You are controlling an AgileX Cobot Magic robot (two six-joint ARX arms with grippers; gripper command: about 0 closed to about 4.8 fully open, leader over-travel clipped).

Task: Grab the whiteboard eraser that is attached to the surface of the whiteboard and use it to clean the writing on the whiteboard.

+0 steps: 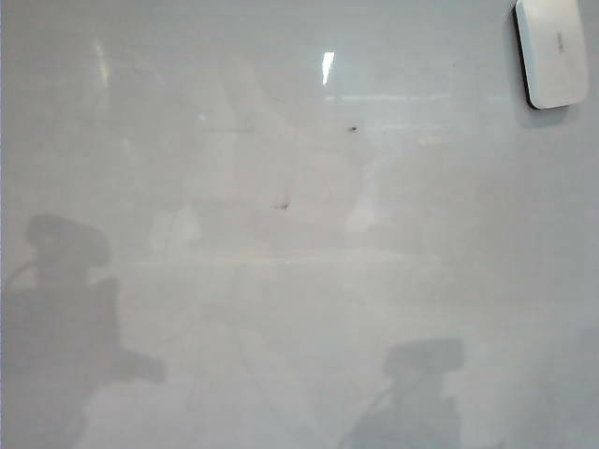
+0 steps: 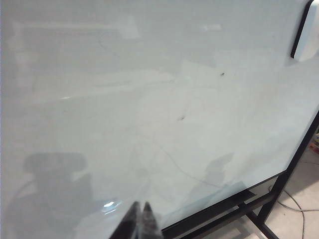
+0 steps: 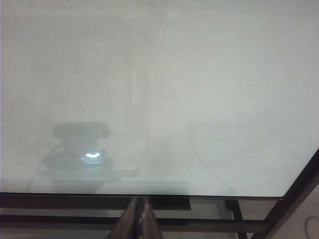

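Note:
The whiteboard [image 1: 281,281] fills the exterior view, glossy and pale grey. The whiteboard eraser [image 1: 552,51], a white rounded block with a black edge, is stuck to it at the top right corner; the left wrist view shows it too [image 2: 306,30]. I cannot make out the writing; only faint thin traces [image 2: 184,172] and two dark specks [image 1: 354,128] show. My left gripper [image 2: 139,205] is shut and empty, low in front of the board and far from the eraser. My right gripper [image 3: 140,199] is shut and empty, below the board's lower edge.
The board sits on a black metal frame [image 3: 164,204] with legs [image 2: 264,219] running down to a tiled floor. Cables lie on the floor [image 2: 299,209]. Dim reflections of the two arms [image 1: 65,327] show on the board's lower part.

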